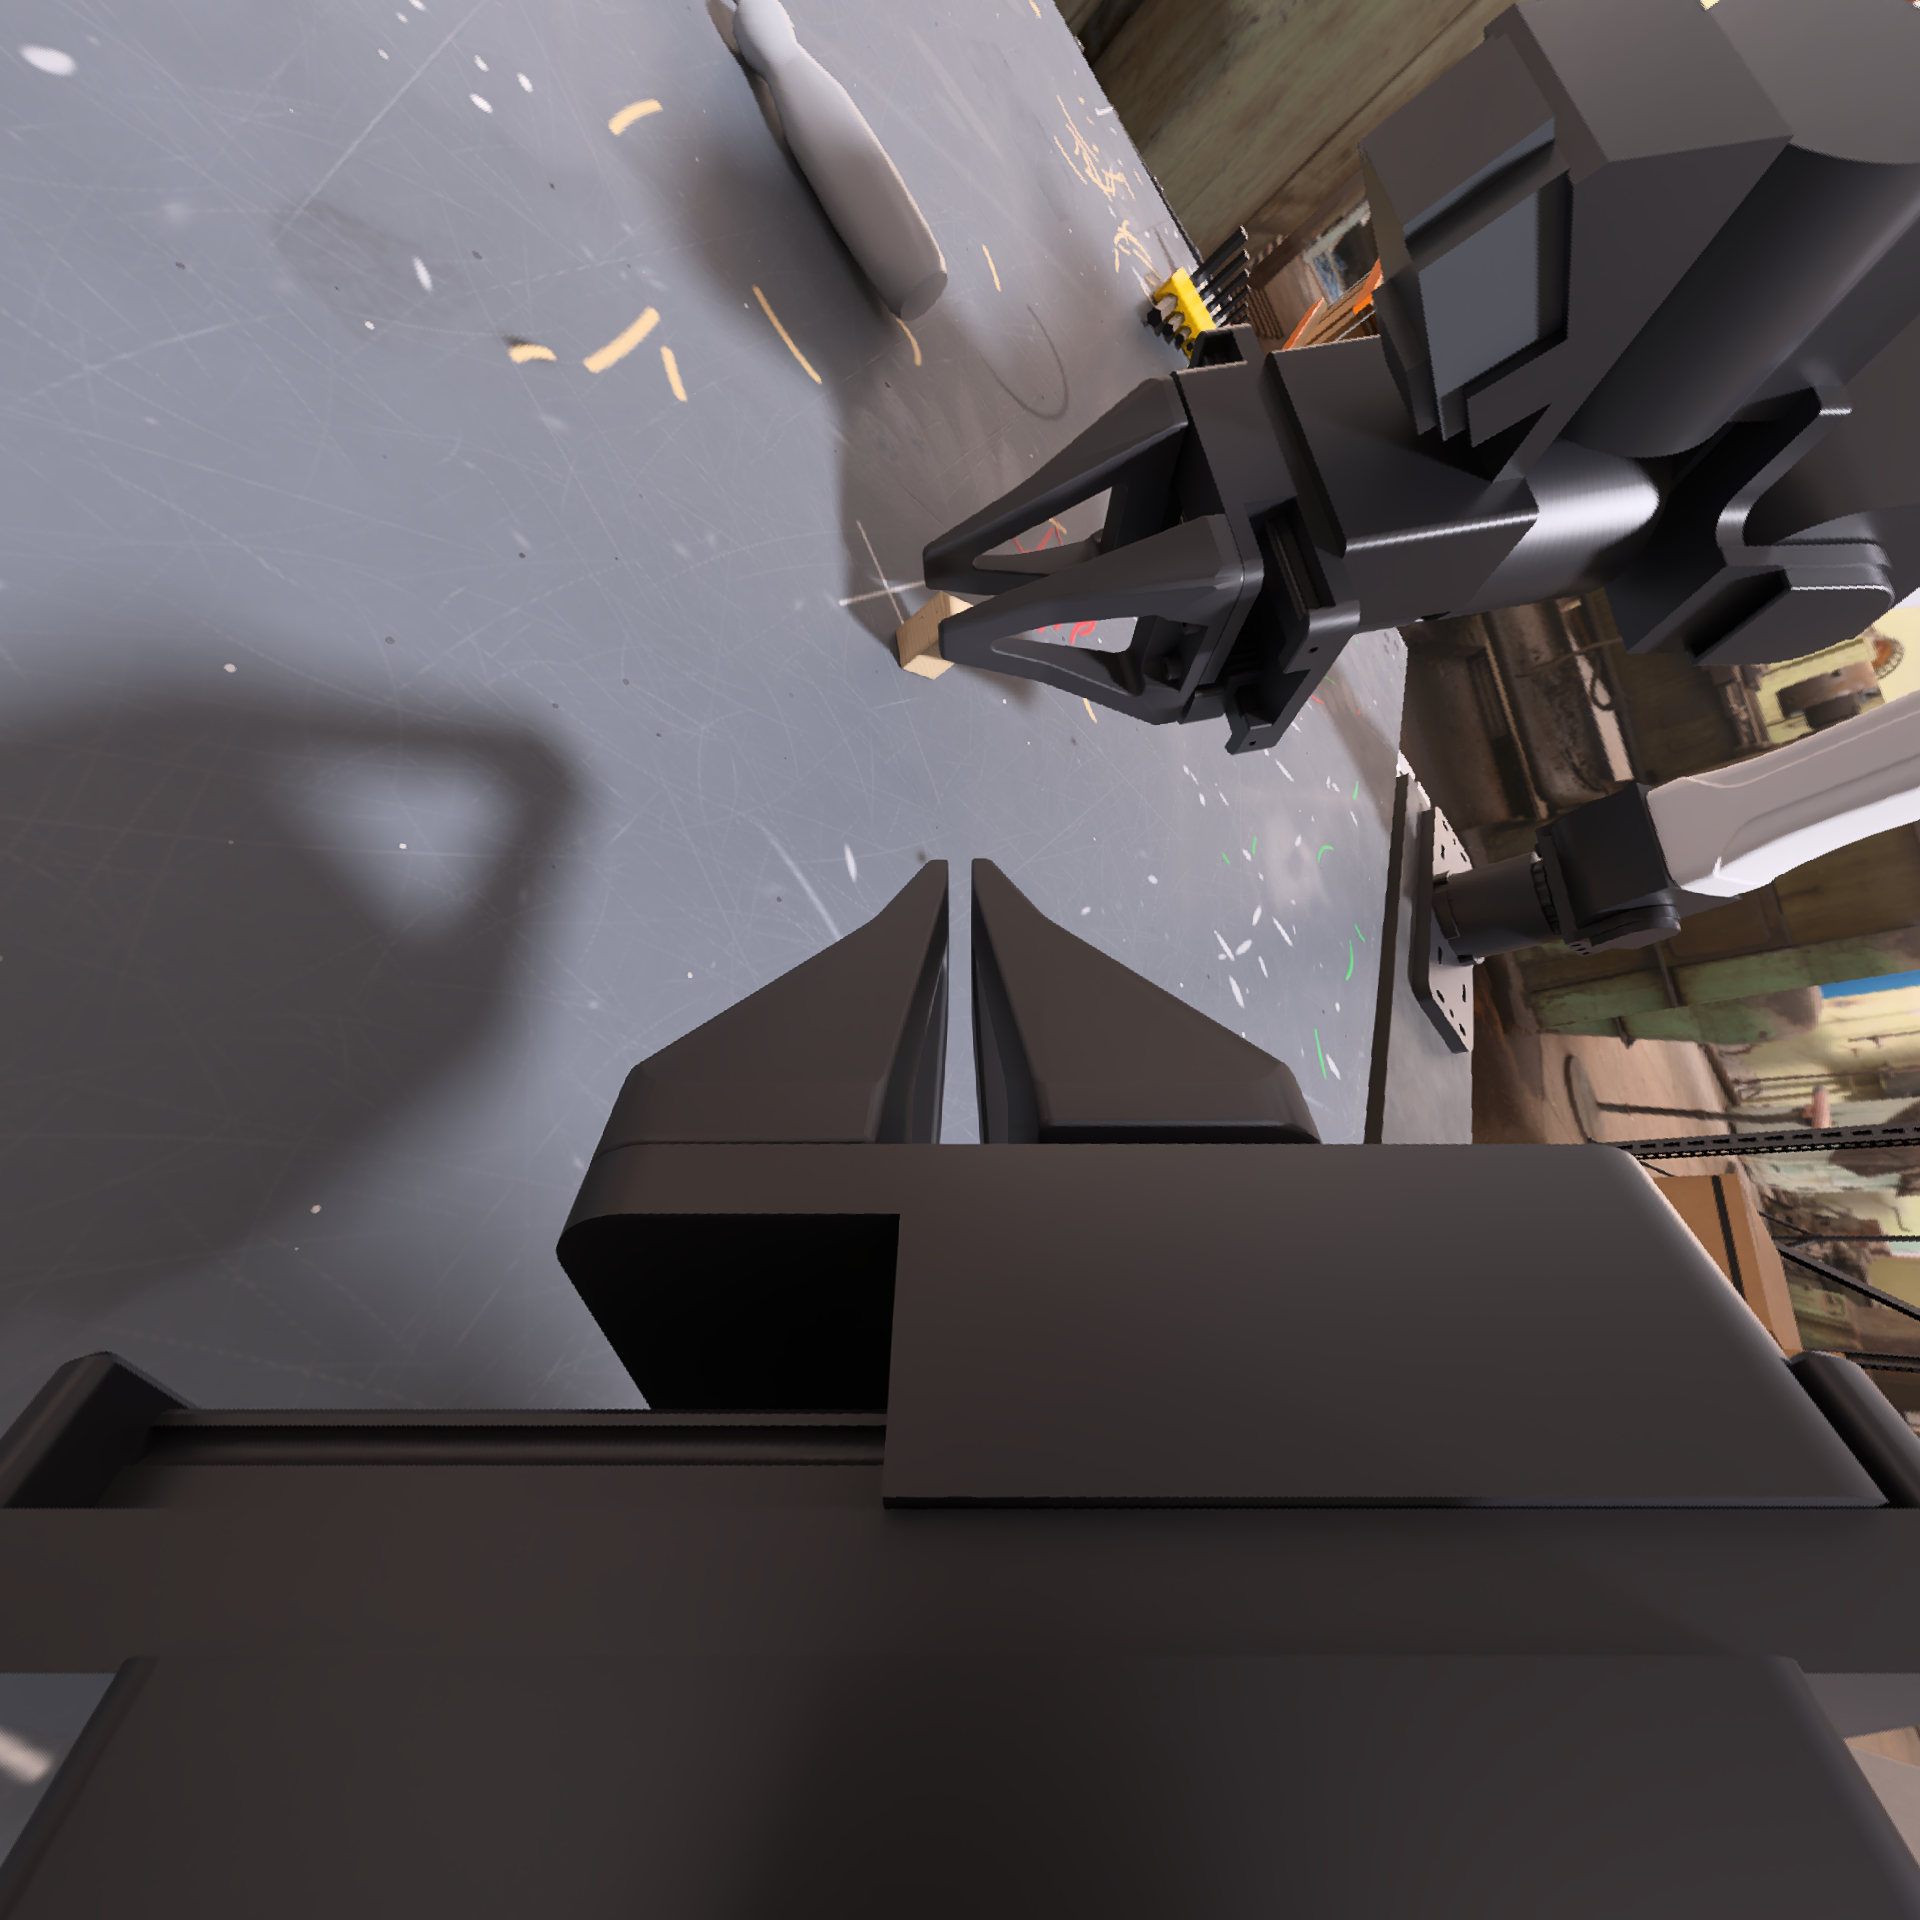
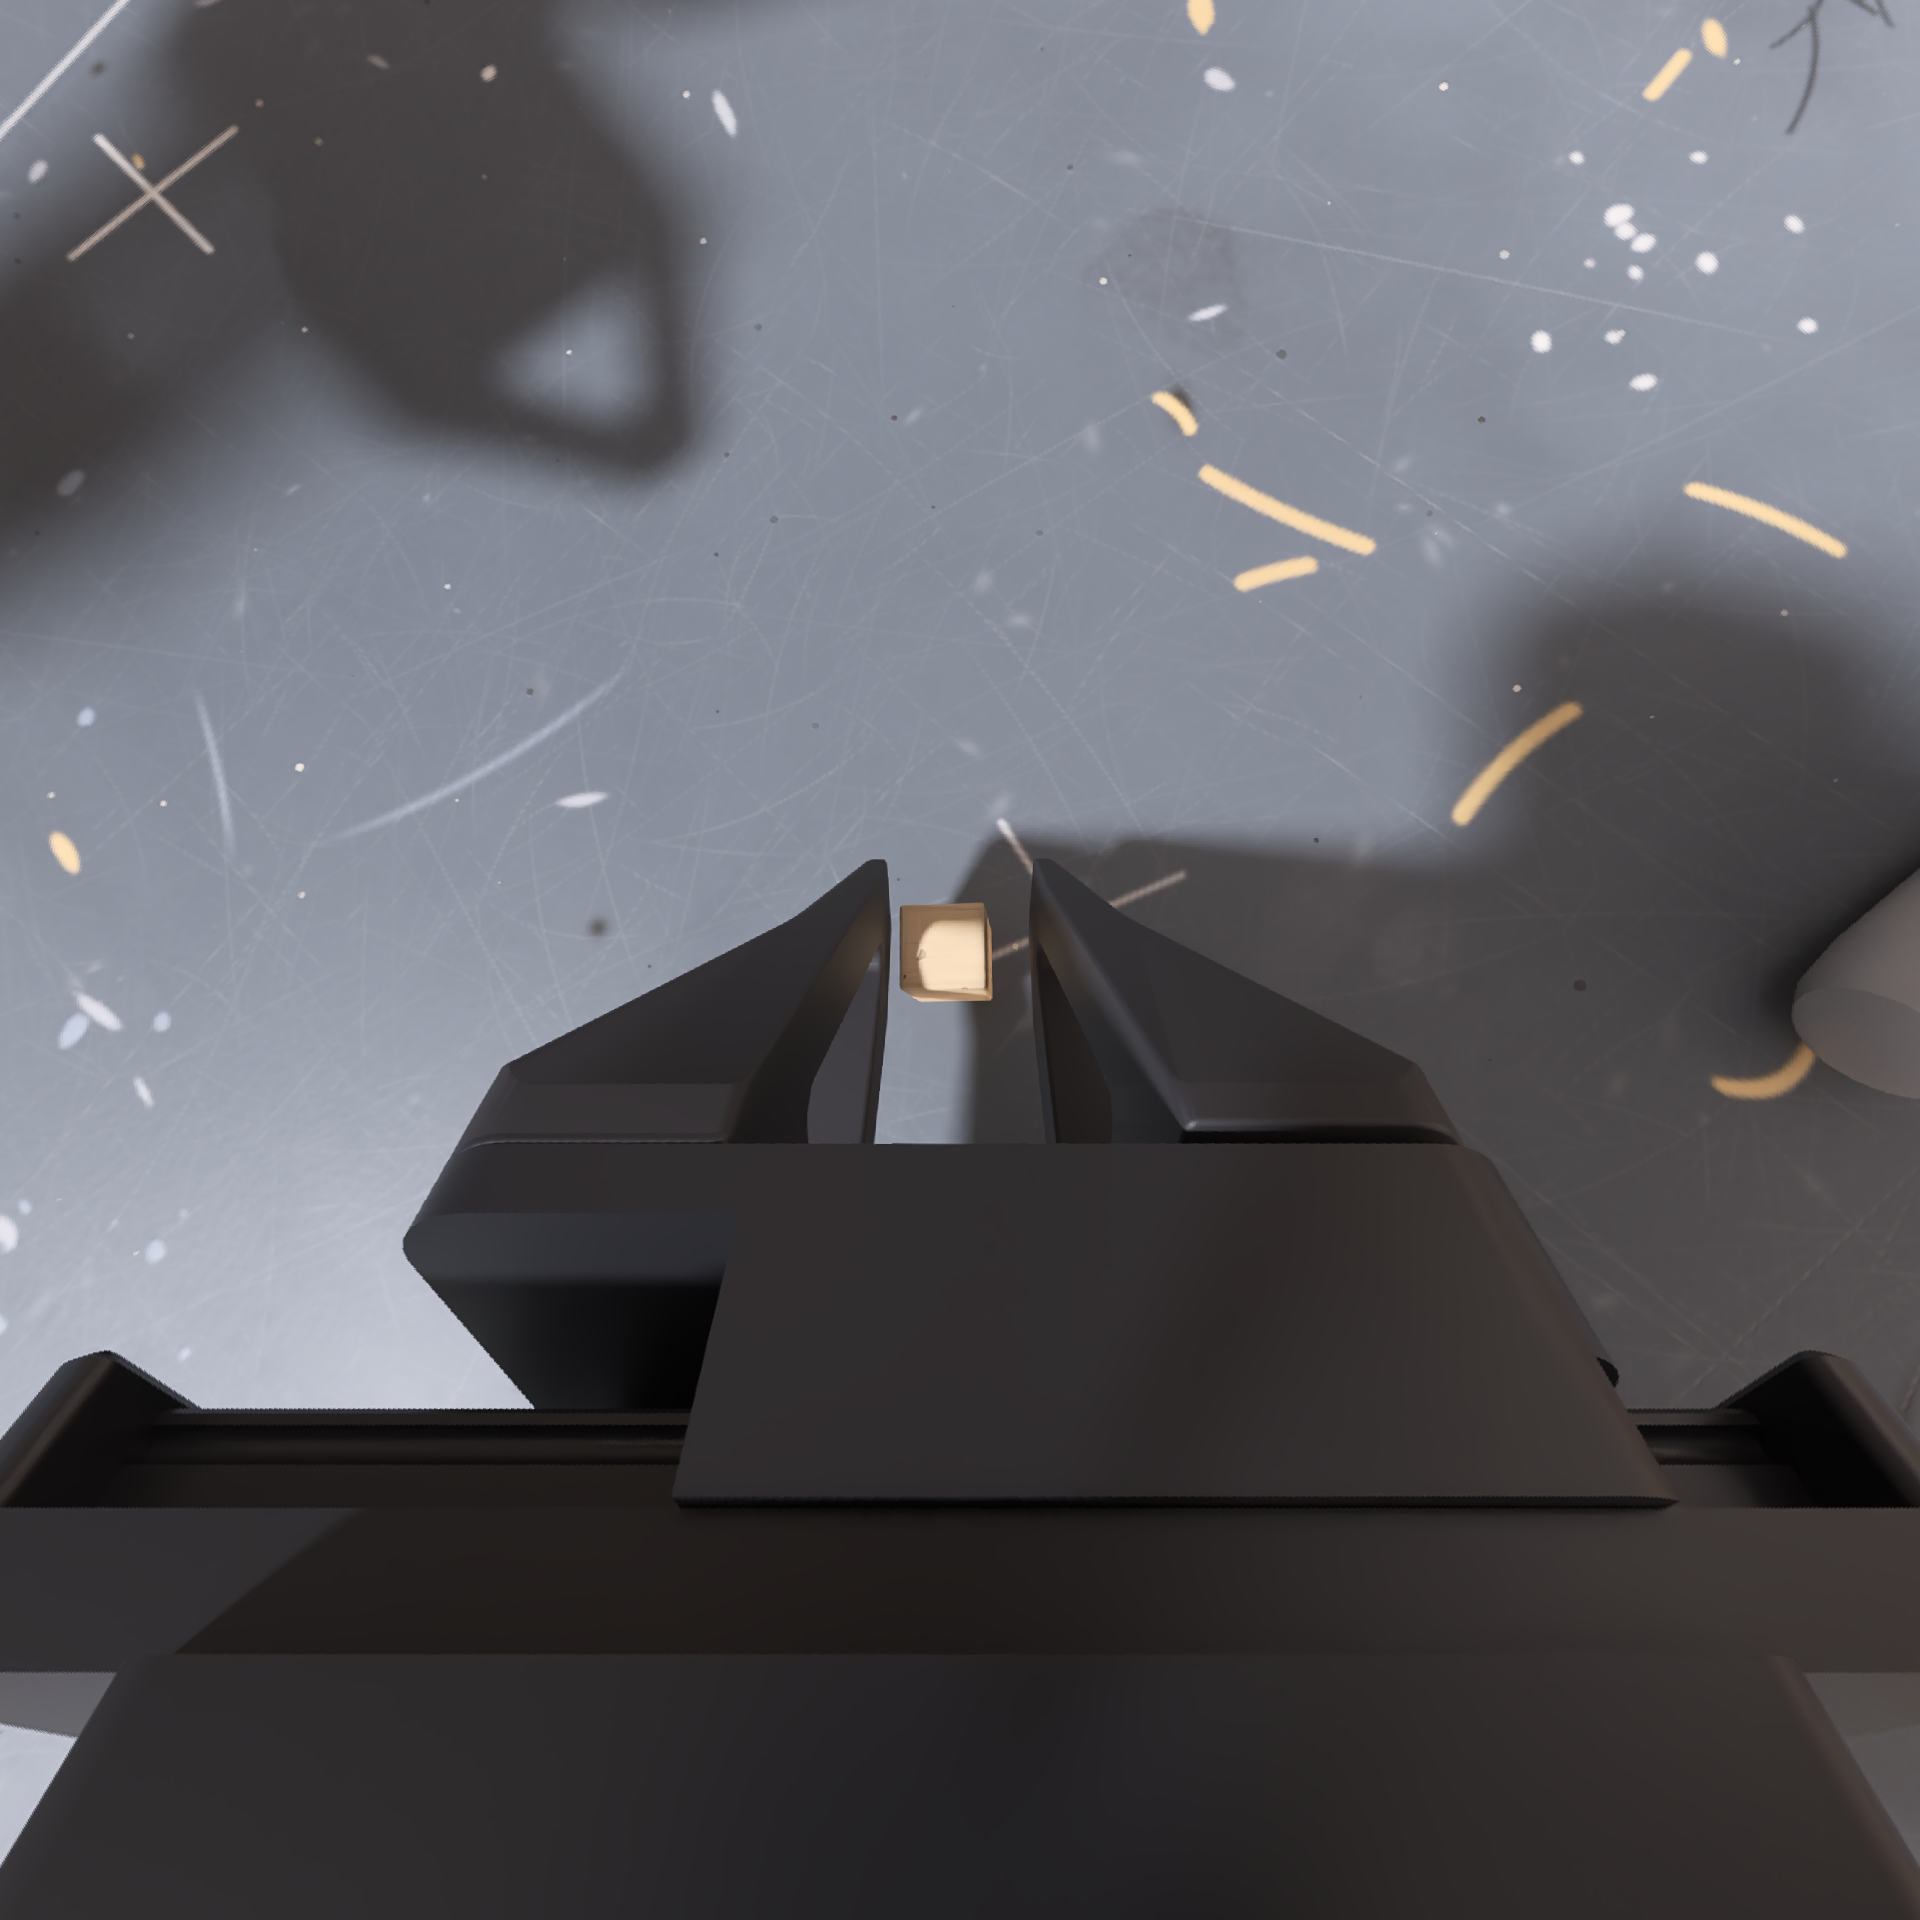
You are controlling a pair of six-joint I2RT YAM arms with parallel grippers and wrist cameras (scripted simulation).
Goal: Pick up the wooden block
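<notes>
Grey scuffed table (image 2: 520,623), flecked with paint marks, fills both views. Right arm reaches down over it; right gripper (image 2: 958,883) is spread, fingers straddling the wooden block (image 2: 943,951) with a gap on each side, slightly wider on the right, so nothing is gripped yet. Block sits on the table straight ahead between the fingertips; it looks roughly cubic, no clear long axis. From the left wrist view the block (image 1: 925,639) peeks out beside the right gripper (image 1: 935,592), well apart from the left gripper (image 1: 960,868), which is pinched nearly closed on nothing. Right arm is clearly nearer. Likely next: close the fingers, then lift. A pale grey bowling-pin-shaped object (image 1: 842,156) lies farther off.
</notes>
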